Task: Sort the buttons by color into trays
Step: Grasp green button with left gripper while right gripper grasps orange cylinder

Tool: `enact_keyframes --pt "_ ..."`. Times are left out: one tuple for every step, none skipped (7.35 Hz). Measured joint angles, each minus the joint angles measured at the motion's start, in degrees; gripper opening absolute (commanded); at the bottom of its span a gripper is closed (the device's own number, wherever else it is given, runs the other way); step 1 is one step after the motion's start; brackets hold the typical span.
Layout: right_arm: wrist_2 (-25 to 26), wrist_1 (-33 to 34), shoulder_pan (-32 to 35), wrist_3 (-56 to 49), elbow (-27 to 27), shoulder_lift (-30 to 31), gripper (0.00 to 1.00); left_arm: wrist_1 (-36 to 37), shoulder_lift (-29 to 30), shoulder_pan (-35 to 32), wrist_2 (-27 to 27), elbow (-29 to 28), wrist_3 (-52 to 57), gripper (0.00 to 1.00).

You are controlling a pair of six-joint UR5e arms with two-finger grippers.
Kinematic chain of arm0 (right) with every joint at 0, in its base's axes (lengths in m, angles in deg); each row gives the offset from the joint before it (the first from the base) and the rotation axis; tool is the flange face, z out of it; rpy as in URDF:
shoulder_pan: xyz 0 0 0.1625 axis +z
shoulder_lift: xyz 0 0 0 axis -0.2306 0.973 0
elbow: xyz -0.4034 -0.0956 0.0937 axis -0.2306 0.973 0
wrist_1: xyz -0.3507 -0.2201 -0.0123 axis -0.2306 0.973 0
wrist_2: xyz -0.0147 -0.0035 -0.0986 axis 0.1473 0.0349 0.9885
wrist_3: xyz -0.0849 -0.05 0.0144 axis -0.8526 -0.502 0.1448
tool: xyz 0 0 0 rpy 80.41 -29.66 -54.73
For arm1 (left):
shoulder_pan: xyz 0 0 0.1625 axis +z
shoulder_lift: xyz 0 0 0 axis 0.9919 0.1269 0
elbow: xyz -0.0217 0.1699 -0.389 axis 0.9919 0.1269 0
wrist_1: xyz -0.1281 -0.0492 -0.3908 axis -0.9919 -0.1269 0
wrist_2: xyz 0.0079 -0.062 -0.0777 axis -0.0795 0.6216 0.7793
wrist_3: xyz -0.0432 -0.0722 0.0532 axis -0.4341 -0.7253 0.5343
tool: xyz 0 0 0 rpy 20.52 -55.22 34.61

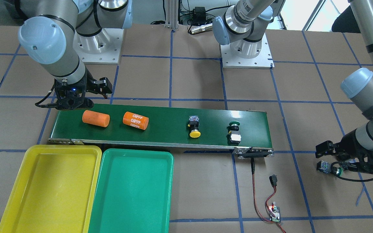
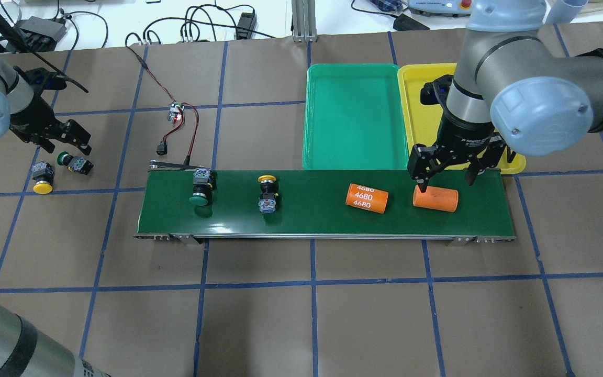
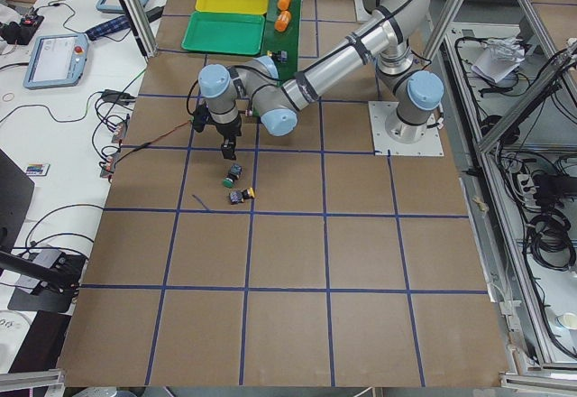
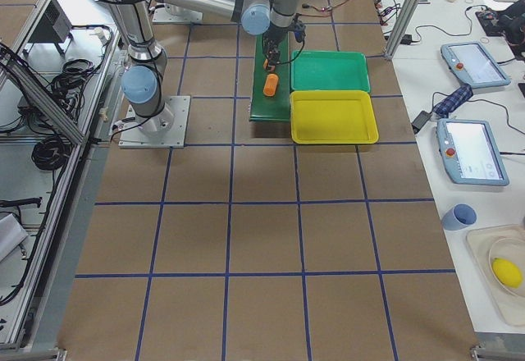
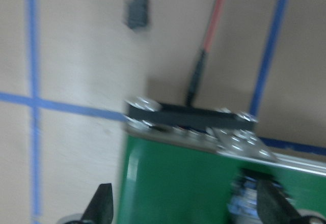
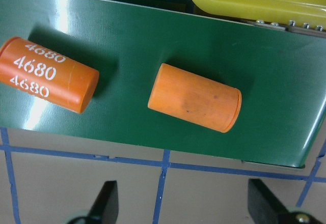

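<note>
Two buttons lie on the conveyor belt [image 2: 327,204]: a green-capped one [image 2: 200,188] and a yellow-capped one [image 2: 267,193]. Two more lie on the table off the belt's end: a yellow-capped one [image 2: 43,178] and a green-capped one [image 2: 74,162]. My left gripper [image 2: 74,140] is open and empty just above the table's green-capped button [image 1: 330,168]. My right gripper [image 2: 445,178] is open over a plain orange cylinder [image 6: 194,104], fingers [image 6: 104,203] wide apart. The green tray [image 2: 354,115] and yellow tray [image 2: 419,104] sit side by side beyond the belt, with nothing in them.
An orange cylinder marked "4680" [image 2: 367,198] lies on the belt beside the plain one. A small controller board [image 2: 177,112] with red and black wires sits near the belt's left end. The left wrist view is blurred and shows the belt's end roller [image 5: 191,117].
</note>
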Motion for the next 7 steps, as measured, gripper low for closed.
enact_keyframes --pt "0.0 2.2 0.0 1.5 -0.2 -0.1 0.88 1.2 0.6 0.7 -0.1 0.7 -4.4 1.00" --pt "0.0 3.9 0.0 4.6 -0.7 0.0 0.90 1.7 1.4 1.1 -0.8 0.7 -12.8 1.00" --pt "-0.1 5.1 0.1 7.9 -1.1 0.2 0.90 2.0 2.6 1.3 -1.9 0.3 -20.6 1.00" --pt "-0.3 6.1 0.1 9.7 -1.2 0.3 0.90 2.5 4.4 1.5 -2.4 -0.8 -27.8 1.00" --pt "-0.6 6.8 0.1 10.4 -1.4 0.3 0.89 2.3 6.4 1.5 -2.7 -2.6 -33.2 1.00" --pt "-0.8 7.1 0.1 10.6 -1.6 0.3 0.88 1.0 7.9 1.3 -2.9 -4.3 -38.3 1.00" --pt "-0.8 7.4 0.2 10.6 -2.5 0.3 0.88 -0.6 8.5 1.3 -3.0 -5.1 -43.6 1.00"
